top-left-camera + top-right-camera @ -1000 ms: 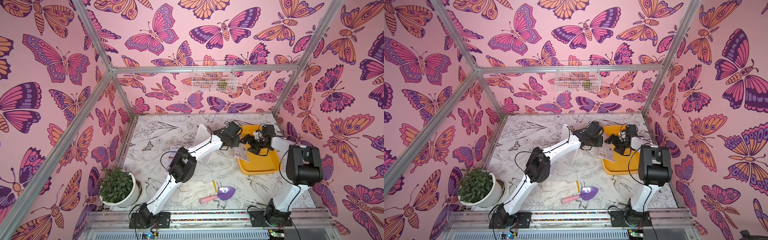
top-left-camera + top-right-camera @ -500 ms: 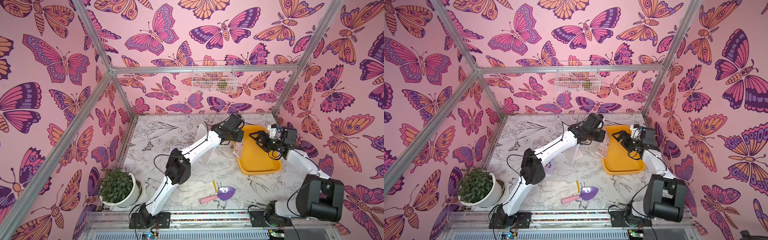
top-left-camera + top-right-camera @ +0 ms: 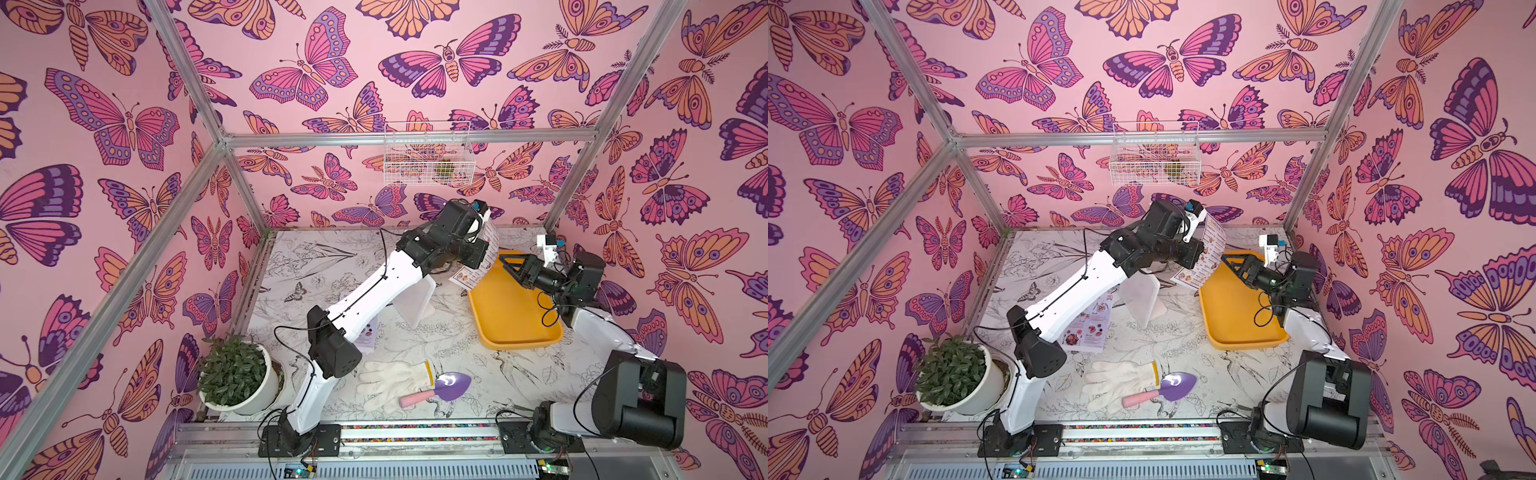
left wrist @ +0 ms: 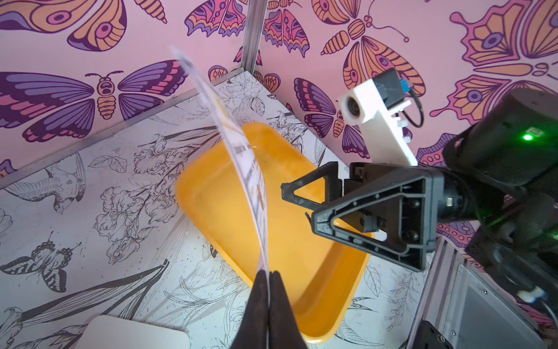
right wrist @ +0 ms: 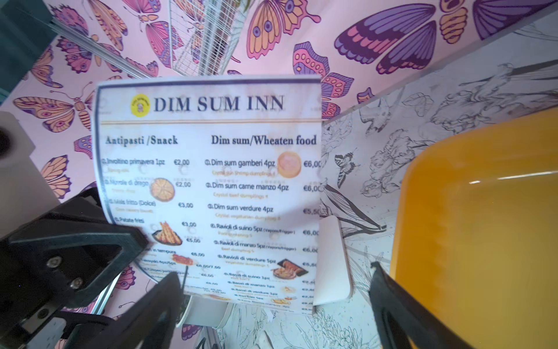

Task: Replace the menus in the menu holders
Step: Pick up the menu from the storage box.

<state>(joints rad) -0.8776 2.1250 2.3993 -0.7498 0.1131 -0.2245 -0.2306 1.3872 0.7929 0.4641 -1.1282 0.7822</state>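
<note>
The white "Dim Sum Inn" menu (image 5: 211, 181) hangs upright in the air over the far-left rim of the yellow tray (image 3: 515, 316), bowed a little. My left gripper (image 4: 268, 273) is shut on one side edge of it; both top views show the sheet (image 3: 490, 245) (image 3: 1212, 241) beside the left wrist. My right gripper (image 3: 508, 266) (image 5: 271, 281) stands open above the tray, facing the menu's printed side without touching it. The white menu holder (image 3: 415, 303) (image 3: 1142, 299) stands on the table under the left arm. The "Special Menu" sheet (image 3: 1088, 328) lies flat, partly hidden by that arm.
A white glove (image 3: 390, 382) and a purple trowel (image 3: 451, 386) lie near the front edge. A potted plant (image 3: 235, 374) stands at the front left. A wire basket (image 3: 428, 153) hangs on the back wall. Walls close in on three sides.
My left gripper has lifted the Dim Sum Inn menu up from the tray. The right gripper rose too, still open above the tray.
</note>
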